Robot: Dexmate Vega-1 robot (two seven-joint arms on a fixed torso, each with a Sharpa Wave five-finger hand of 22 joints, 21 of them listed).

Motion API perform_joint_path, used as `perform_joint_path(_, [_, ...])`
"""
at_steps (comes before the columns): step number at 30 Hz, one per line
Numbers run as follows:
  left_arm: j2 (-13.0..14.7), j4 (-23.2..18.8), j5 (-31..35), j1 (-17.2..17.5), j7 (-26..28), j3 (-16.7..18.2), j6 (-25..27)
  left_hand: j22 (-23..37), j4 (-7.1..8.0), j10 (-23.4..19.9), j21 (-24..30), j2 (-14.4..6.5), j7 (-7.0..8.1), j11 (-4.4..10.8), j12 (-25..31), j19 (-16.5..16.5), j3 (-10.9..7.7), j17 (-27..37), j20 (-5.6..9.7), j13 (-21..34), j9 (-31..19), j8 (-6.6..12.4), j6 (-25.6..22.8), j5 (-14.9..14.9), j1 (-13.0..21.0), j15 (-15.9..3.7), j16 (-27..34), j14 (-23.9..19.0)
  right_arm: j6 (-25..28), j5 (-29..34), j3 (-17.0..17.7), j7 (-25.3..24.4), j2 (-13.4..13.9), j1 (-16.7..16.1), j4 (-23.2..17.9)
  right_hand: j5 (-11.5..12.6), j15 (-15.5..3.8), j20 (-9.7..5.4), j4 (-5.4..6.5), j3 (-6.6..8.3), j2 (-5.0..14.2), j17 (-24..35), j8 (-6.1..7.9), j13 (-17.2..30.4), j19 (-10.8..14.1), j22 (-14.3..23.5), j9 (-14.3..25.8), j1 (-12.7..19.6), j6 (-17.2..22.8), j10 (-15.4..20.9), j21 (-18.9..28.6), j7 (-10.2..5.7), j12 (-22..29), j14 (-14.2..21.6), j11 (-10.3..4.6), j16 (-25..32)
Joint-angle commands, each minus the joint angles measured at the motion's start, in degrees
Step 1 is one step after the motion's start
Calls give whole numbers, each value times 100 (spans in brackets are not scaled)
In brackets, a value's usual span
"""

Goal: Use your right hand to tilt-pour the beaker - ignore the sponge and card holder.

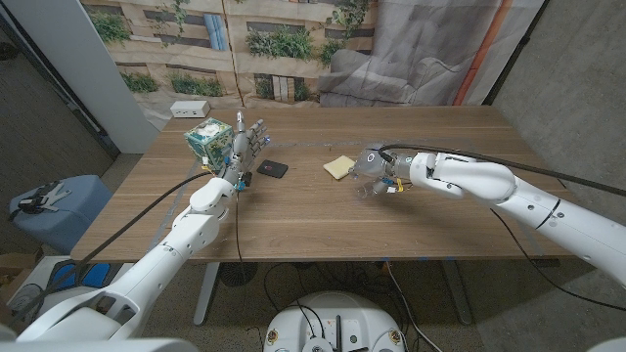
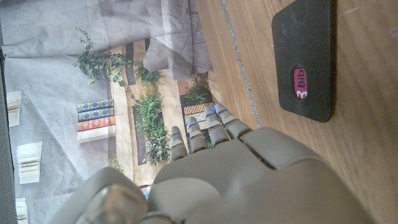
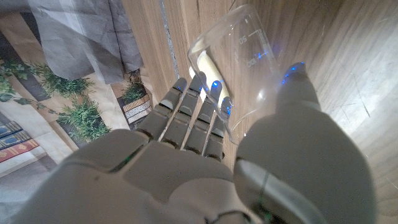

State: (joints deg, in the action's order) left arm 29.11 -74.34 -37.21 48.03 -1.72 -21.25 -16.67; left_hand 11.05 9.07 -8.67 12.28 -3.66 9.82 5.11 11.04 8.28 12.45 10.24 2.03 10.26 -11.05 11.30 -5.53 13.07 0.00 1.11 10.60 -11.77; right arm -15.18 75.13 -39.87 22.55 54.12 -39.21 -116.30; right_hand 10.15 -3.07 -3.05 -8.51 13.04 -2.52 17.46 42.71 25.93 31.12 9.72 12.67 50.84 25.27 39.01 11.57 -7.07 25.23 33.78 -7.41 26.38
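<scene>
A clear glass beaker (image 3: 239, 68) with printed volume marks is gripped in my right hand (image 3: 205, 149), fingers on one side and thumb on the other. It is tipped over, its open mouth pointing toward the palm. In the head view my right hand (image 1: 377, 174) holds the beaker (image 1: 370, 162) just above the table's middle, beside the sponge (image 1: 339, 166). My left hand (image 1: 245, 147) stands upright at the left with its fingers apart and nothing in it, close to the black card holder (image 1: 273, 168), which shows as card holder (image 2: 306, 59).
A green patterned tissue box (image 1: 208, 140) stands just left of my left hand. A white power strip (image 1: 192, 109) lies at the table's far left edge. Bare wood (image 1: 323, 220) stretches toward the front edge.
</scene>
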Motion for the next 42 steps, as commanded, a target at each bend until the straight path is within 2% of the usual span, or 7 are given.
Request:
perform_joint_path(1, [3, -1, -1, 2, -1, 1, 0, 18, -8, -53, 42, -148, 39, 6, 32, 39, 30, 31, 57, 17, -21, 34, -46, 25, 9, 7, 29, -42, 86, 170, -59, 193, -33, -17, -37, 31, -894, -291, 122, 106, 828, 10, 64, 21, -43, 25, 5, -87, 499, 459, -23, -425, -23, -14, -437, -4])
perform_joint_path(9, [3, -3, -1, 2, -1, 2, 2, 18, -8, -58, 42, -147, 40, 4, 34, 39, 30, 31, 57, 17, -21, 31, -43, 25, 9, 5, 28, -39, 108, 210, -70, 160, -38, -27, -54, 31, -896, -285, 119, 107, 843, 16, 63, 28, -48, 25, 2, -97, 493, 449, -23, -438, -36, -17, -433, -6])
perform_joint_path(15, [2, -3, -1, 1, 0, 1, 2, 18, -8, -57, 42, -147, 43, 6, 33, 39, 30, 31, 57, 17, -21, 28, -37, 25, 9, 4, 29, -44, 151, -102, 49, 89, -22, -86, -36, 25, -866, -287, 145, 91, 854, 21, 58, 37, -19, 24, -2, -165, 477, 440, -10, -407, -54, 1, -431, -8])
perform_joint_path(42, [1, -2, 0, 1, 1, 1, 1, 18, -8, -60, 42, -147, 52, -4, 35, 40, 30, 31, 54, 17, -21, 21, -23, 25, 9, 8, 27, -38, 359, -2674, 659, -181, -120, -312, 279, 28, -876, -264, 119, 67, 841, 33, 124, 39, 1, 19, -18, -255, 619, 519, -9, -365, -92, 58, -434, -22])
